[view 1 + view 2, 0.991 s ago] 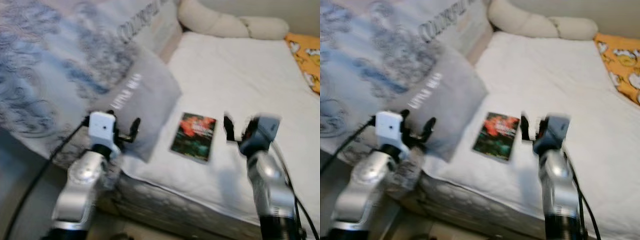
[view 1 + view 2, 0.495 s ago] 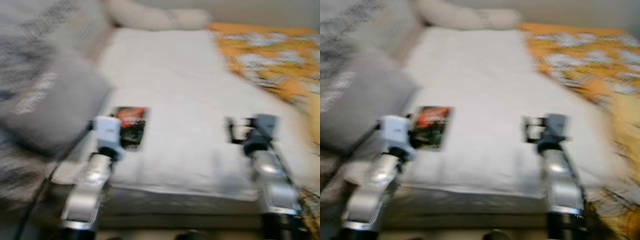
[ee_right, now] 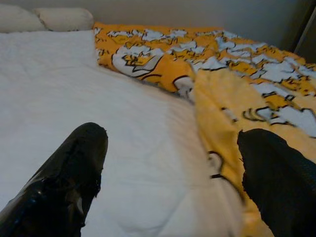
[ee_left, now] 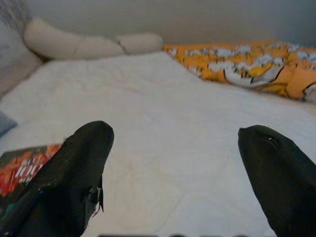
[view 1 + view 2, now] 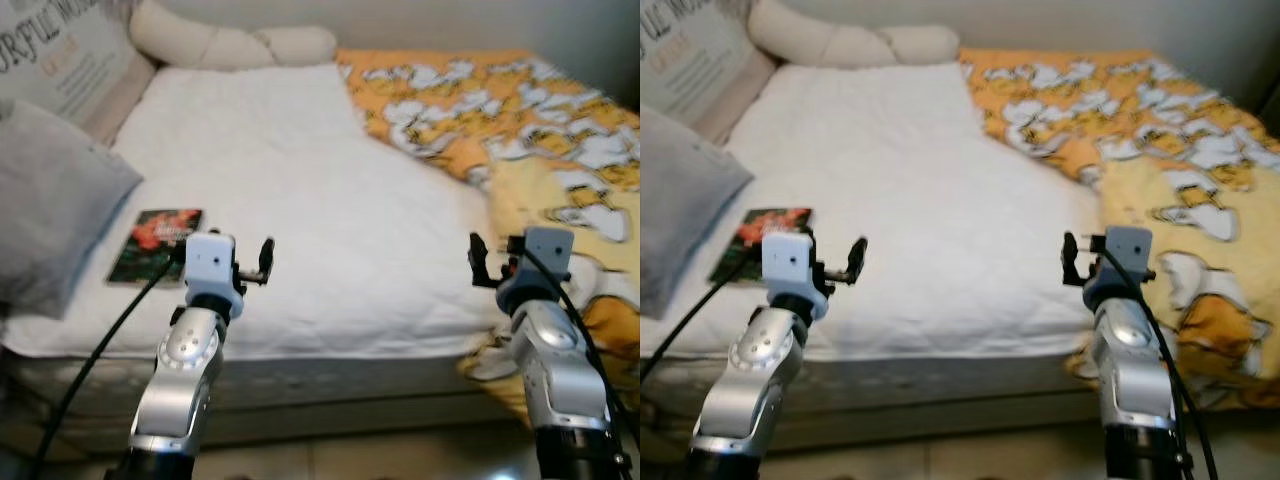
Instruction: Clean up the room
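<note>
Book (image 5: 156, 243) on white bed (image 5: 330, 200) beside grey pillow (image 5: 45, 230), both grippers' jaws wide apart, empty

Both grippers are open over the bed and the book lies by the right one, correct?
Not quite: the book lies by the left gripper, as the left eye view shows. Both are open over the bed, the right gripper near the orange blanket.
</note>
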Available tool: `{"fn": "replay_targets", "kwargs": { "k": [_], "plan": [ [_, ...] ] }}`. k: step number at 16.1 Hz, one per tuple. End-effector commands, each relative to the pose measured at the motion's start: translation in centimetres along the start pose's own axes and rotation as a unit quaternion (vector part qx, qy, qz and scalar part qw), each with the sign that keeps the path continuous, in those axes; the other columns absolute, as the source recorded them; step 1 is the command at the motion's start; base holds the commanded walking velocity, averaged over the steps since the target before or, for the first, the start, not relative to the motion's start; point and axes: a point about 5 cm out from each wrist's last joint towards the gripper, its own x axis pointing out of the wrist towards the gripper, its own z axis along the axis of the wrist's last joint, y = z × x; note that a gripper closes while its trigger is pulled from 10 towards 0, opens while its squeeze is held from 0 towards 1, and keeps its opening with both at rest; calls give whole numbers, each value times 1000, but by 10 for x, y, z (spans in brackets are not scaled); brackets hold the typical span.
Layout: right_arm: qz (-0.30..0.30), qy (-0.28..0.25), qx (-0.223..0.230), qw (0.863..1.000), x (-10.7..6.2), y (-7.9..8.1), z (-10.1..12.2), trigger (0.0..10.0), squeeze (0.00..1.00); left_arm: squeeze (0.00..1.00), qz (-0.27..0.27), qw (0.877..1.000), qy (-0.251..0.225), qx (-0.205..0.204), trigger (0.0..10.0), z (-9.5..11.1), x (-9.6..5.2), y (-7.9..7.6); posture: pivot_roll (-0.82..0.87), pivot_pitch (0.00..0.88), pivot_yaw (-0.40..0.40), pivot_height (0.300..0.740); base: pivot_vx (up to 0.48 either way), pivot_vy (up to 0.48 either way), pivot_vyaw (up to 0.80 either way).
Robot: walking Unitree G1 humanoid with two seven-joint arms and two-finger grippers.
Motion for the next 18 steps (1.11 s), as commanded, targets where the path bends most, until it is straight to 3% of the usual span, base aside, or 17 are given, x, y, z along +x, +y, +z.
{"fn": "replay_targets", "kwargs": {
  "k": [1,5,9,14,15,18],
  "plan": [
    [12,-4,1,1000,0,9,3,10000,1000,0,11,1000,0,9,10000,0,0,5,-27,0,-10,740,0,-480,0],
    [42,-13,-37,998,0,14,4,10000,1000,0,13,1000,-2,9,10000,0,0,5,-26,0,-10,740,0,-480,0],
    [42,7,-5,999,0,16,0,10000,1000,0,3,1000,1,-5,10000,-1,0,2,-22,0,-16,740,0,0,0],
    [91,1,-21,996,-2,31,2,10000,1000,0,27,1000,3,-3,10000,-3,-1,11,-21,0,-21,740,56,0,0],
    [96,4,-23,995,-2,34,1,10000,0,0,24,1000,4,3,10000,-3,-1,11,-20,0,-22,740,304,0,0],
    [100,6,-24,995,-3,36,0,10000,0,0,16,1000,3,10,10000,-3,-1,10,-19,0,-23,740,305,0,0]
  ]
}}
